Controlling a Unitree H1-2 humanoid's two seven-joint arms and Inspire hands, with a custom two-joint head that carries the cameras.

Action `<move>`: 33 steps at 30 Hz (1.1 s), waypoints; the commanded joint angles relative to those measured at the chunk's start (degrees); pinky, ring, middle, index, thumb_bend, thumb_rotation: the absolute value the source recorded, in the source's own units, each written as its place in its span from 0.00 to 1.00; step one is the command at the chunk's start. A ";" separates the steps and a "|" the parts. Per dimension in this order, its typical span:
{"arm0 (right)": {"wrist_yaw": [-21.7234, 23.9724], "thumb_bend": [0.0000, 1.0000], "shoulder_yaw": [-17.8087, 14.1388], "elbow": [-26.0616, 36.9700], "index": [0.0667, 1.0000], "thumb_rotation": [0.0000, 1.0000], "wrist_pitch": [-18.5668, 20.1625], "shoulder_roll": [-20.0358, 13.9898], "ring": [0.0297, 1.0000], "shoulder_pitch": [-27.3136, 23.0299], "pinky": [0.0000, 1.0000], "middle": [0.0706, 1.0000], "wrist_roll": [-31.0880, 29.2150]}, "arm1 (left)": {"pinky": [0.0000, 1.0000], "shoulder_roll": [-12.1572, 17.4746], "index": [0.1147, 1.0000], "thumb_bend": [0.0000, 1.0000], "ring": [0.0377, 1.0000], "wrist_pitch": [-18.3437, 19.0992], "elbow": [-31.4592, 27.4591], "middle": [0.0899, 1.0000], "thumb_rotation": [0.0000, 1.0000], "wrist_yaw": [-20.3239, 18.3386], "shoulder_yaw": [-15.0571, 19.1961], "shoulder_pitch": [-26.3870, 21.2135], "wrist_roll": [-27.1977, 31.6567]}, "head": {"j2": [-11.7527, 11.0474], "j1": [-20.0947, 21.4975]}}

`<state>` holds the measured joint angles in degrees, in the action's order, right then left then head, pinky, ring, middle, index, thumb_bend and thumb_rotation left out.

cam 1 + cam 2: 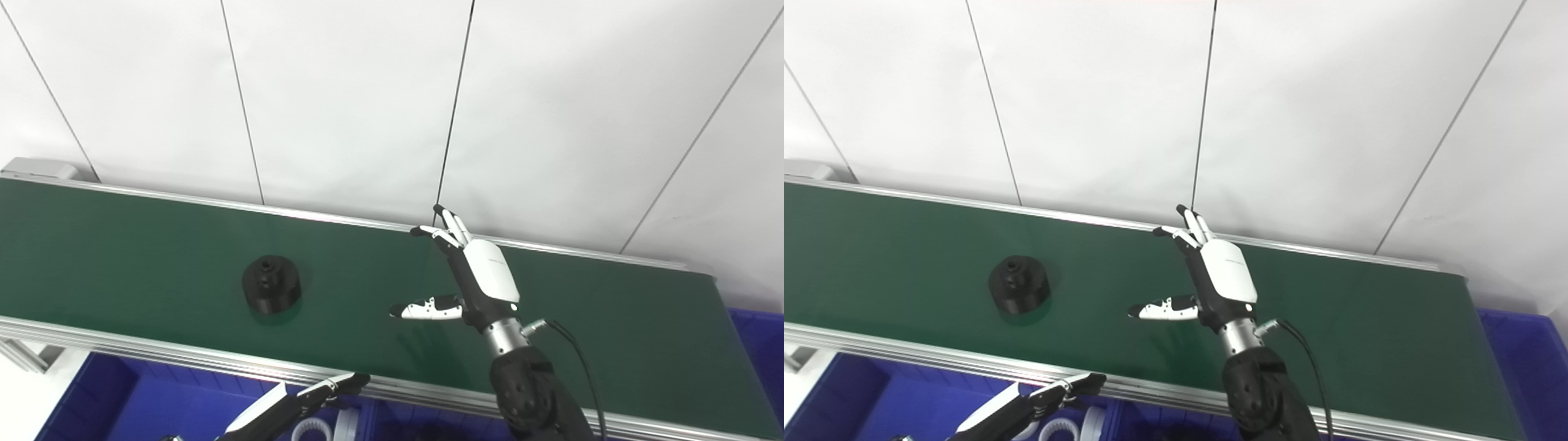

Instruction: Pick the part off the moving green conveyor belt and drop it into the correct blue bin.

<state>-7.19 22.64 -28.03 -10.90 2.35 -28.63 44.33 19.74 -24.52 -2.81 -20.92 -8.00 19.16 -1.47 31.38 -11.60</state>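
Observation:
A round black part point(271, 285) with a raised hub lies on the green conveyor belt point(122, 245), left of centre. My right hand point(471, 275) hovers over the belt to the part's right, open, fingers stretched toward the far rail and thumb pointing left at the part. A clear gap of belt separates them. My left hand point(294, 407) sits low, below the belt's near rail over a blue bin, fingers extended and holding nothing.
Blue bins point(153, 404) stand under the near rail; one holds white ring parts point(324, 429). Another blue bin point(759, 355) is at the belt's right end. A white panelled wall rises behind the belt.

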 commanded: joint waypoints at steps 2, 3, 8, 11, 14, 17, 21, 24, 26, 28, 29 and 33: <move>-3.00 0.99 1.17 -3.34 0.79 0.45 0.25 2.45 1.00 -4.56 0.94 1.00 0.35 | 0.84 0.80 0.90 0.53 0.91 -2.40 -1.87 0.93 0.51 0.90 0.29 0.32 0.40 | 0.19 0.11; -3.37 0.99 1.47 -5.03 0.80 0.45 0.30 2.78 1.00 -5.22 0.94 1.00 0.21 | 0.84 0.82 0.90 0.53 0.91 -2.40 -1.99 0.93 0.51 0.92 0.35 0.46 0.44 | 0.21 0.12; -6.00 1.00 2.61 -13.49 0.86 0.45 -0.49 4.48 1.00 -8.30 0.94 1.00 -0.71 | 0.84 1.09 0.90 0.53 0.91 -2.40 -2.63 0.94 0.51 0.96 0.49 1.31 0.32 | 0.58 0.44; -8.26 1.00 3.28 -18.48 0.87 0.46 -1.04 5.53 1.00 -10.00 0.95 1.00 -0.95 | 0.85 1.10 0.90 0.52 0.91 -2.39 -2.58 0.94 0.50 0.72 0.57 1.65 0.87 | 0.64 0.50; -9.74 1.00 3.24 -23.12 0.88 0.44 -2.67 6.61 1.00 -11.35 0.95 1.00 -2.62 | 0.85 1.13 0.91 0.52 0.92 -2.36 -2.78 0.94 0.49 0.48 0.56 1.90 1.26 | 1.01 0.22; -10.35 0.99 3.12 -27.37 0.88 0.43 -5.06 7.58 1.00 -12.55 0.95 1.00 -4.78 | 0.85 1.17 0.91 0.53 0.92 -2.39 -3.36 0.94 0.49 0.42 0.59 2.30 1.40 | 1.44 -0.22; -12.52 1.00 4.26 -33.02 0.89 0.44 -6.37 8.81 1.00 -14.43 0.95 1.00 -5.15 | 0.85 1.07 0.91 0.53 0.92 -2.40 -4.35 0.94 0.50 0.95 0.80 3.00 0.93 | 1.77 -0.43; -14.61 1.00 5.67 -37.81 0.89 0.47 -6.14 10.04 1.00 -16.16 0.97 1.00 -4.68 | 0.85 0.95 0.91 0.53 0.92 -2.40 -4.96 0.93 0.49 0.89 1.07 3.68 1.49 | 2.03 -0.73; -15.85 1.00 6.50 -40.40 0.89 0.48 -5.98 10.81 1.00 -17.01 0.97 1.00 -4.63 | 0.85 0.99 0.91 0.53 0.92 -2.40 -5.27 0.94 0.49 0.59 1.26 4.13 2.13 | 2.24 -0.99; -16.83 1.00 7.23 -42.53 0.89 0.48 -5.55 11.60 1.00 -17.71 0.97 1.00 -4.60 | 0.86 1.12 0.90 0.54 0.92 -2.40 -5.70 0.94 0.48 0.34 1.50 4.56 2.65 | 2.36 -1.13; -17.20 1.00 7.49 -43.17 0.89 0.48 -5.48 11.83 1.00 -17.92 0.97 1.00 -4.65 | 0.86 1.16 0.90 0.53 0.92 -2.40 -5.90 0.93 0.48 0.26 1.59 4.74 2.77 | 2.42 -1.21; -18.28 1.00 9.05 -46.49 0.87 0.49 -4.04 13.44 1.00 -19.17 0.97 1.00 -4.27 | 0.87 1.45 0.90 0.54 0.92 -2.40 -6.73 0.94 0.50 -0.19 2.15 5.40 3.59 | 2.72 -1.28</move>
<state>-24.26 31.18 -74.65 -14.54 13.66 -44.48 39.90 20.15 -24.59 -7.34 -21.11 -6.53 24.30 1.01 34.10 -12.92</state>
